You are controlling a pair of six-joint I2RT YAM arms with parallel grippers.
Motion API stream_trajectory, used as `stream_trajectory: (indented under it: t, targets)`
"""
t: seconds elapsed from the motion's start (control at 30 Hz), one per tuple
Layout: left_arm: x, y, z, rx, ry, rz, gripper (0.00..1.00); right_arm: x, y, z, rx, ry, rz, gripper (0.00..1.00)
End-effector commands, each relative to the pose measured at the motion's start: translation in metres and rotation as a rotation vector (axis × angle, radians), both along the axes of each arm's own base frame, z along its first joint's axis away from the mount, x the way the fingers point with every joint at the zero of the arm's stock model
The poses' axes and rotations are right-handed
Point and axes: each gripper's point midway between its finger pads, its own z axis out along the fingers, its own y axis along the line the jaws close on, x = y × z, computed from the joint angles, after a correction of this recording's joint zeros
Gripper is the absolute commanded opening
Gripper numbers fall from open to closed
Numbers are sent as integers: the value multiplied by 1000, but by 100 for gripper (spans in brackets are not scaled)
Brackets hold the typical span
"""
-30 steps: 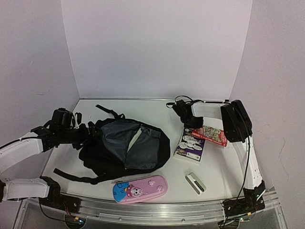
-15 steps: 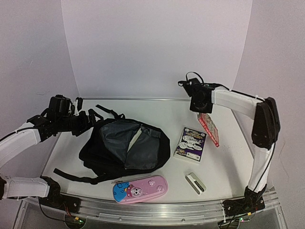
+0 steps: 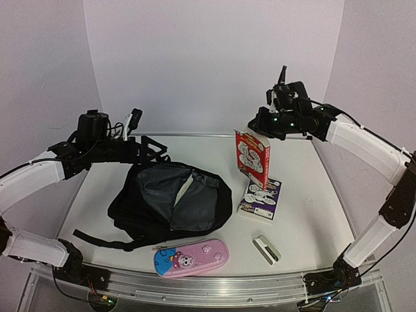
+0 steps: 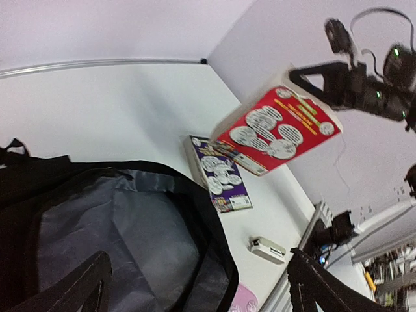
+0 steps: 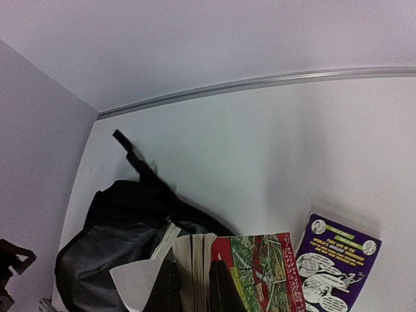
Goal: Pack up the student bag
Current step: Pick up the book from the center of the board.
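The student bag (image 3: 169, 201), a big black backpack, lies open at centre-left with its grey lining (image 4: 110, 227) showing. My right gripper (image 3: 255, 127) is shut on the top edge of a red book (image 3: 252, 158), which hangs upright in the air just right of the bag. In the right wrist view the fingers (image 5: 162, 289) pinch the red book's (image 5: 260, 273) pages and cover, with the bag (image 5: 110, 240) below and to the left. My left gripper (image 3: 140, 133) hovers open and empty over the bag's far-left edge, its fingers (image 4: 71, 292) spread wide.
A purple book (image 3: 260, 198) lies flat on the table under the hanging red one. A white stapler (image 3: 267, 248) and a pink-and-blue pencil case (image 3: 192, 257) rest near the front edge. One bag strap trails to the front left, another to the back left.
My right arm has lifted the red book off the table, up and leftward towards the bag. My left arm has risen and shifted right over the bag's back edge, jaws still open.
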Motion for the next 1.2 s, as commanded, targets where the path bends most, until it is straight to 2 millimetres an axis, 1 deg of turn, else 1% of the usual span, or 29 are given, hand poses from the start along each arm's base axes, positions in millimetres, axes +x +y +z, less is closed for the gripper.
stream_trajectory:
  t: [0.0, 0.1, 0.2, 0.3, 0.4, 0.53, 0.67, 0.7, 0.8, 0.83, 0.9, 0.97, 1.0, 1.03, 1.07, 1.1, 1.17]
  targets:
    - [-23, -51, 37, -28, -228, -241, 94, -34, 49, 49, 256, -25, 279, 0]
    - [-28, -66, 43, -54, -276, -299, 94, -52, 68, 63, 336, -13, 394, 0]
    - [-28, -78, 49, -70, -320, -347, 95, -73, 88, 71, 391, 11, 510, 0]
    - [-31, -88, 50, -70, -336, -399, 96, -92, 106, 76, 438, 42, 615, 0]
    - [-32, -94, 48, -62, -340, -438, 97, -110, 121, 76, 476, 81, 712, 0]
    - [-44, -100, 49, -87, -332, -530, 99, -129, 136, 79, 527, 118, 809, 0]
    - [-65, -106, 42, -115, -265, -651, 97, -140, 146, 85, 562, 131, 870, 0]
    - [-70, -107, 41, -127, -254, -678, 94, -142, 148, 84, 564, 134, 878, 0]
    - [-81, -109, 42, -162, -212, -737, 71, -141, 150, 80, 561, 142, 881, 0]
    - [-85, -109, 42, -172, -195, -755, 59, -140, 150, 78, 559, 144, 880, 0]
    - [-89, -109, 41, -186, -159, -783, 31, -137, 151, 74, 552, 143, 867, 0]
    - [-91, -108, 37, -184, -130, -786, 9, -133, 150, 72, 541, 129, 847, 0]
    - [-91, -108, 34, -182, -117, -780, 1, -131, 149, 73, 535, 115, 831, 0]
    - [-92, -107, 33, -180, -107, -770, 0, -128, 147, 73, 527, 98, 816, 1]
    - [-92, -105, 31, -179, -97, -756, 0, -124, 145, 72, 515, 79, 797, 11]
    - [-90, -104, 31, -181, -97, -735, 0, -121, 141, 73, 504, 56, 780, 22]
    - [-85, -102, 34, -193, -103, -670, 0, -115, 133, 71, 477, 16, 741, 48]
